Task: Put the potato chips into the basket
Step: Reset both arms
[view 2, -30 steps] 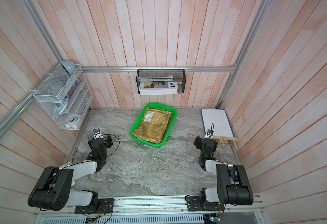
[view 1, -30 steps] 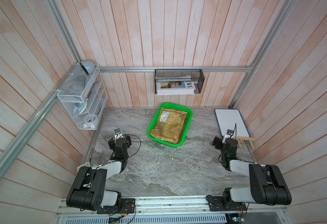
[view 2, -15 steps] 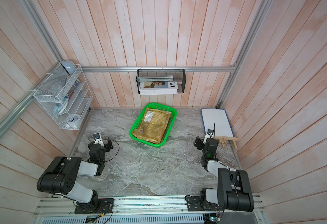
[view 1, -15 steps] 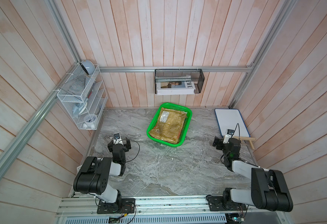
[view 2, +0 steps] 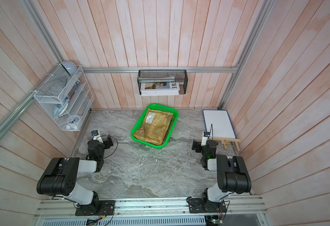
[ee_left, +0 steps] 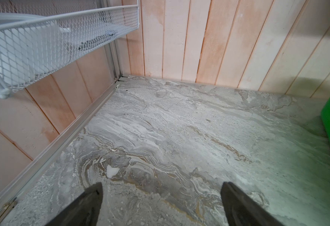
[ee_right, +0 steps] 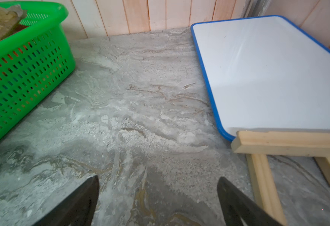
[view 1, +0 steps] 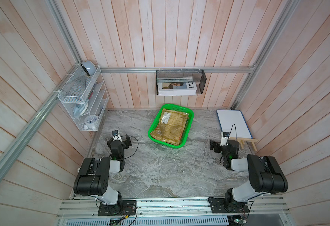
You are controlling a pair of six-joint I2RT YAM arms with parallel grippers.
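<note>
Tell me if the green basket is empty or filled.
Filled: the basket holds a crinkly yellow-tan chip bag lying flat, covering nearly its whole inside.

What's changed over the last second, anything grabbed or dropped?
The left arm and the right arm shifted slightly. The left gripper and right gripper are open, nothing taken or released. The potato chips in the green basket and the whiteboard stayed put.
</note>
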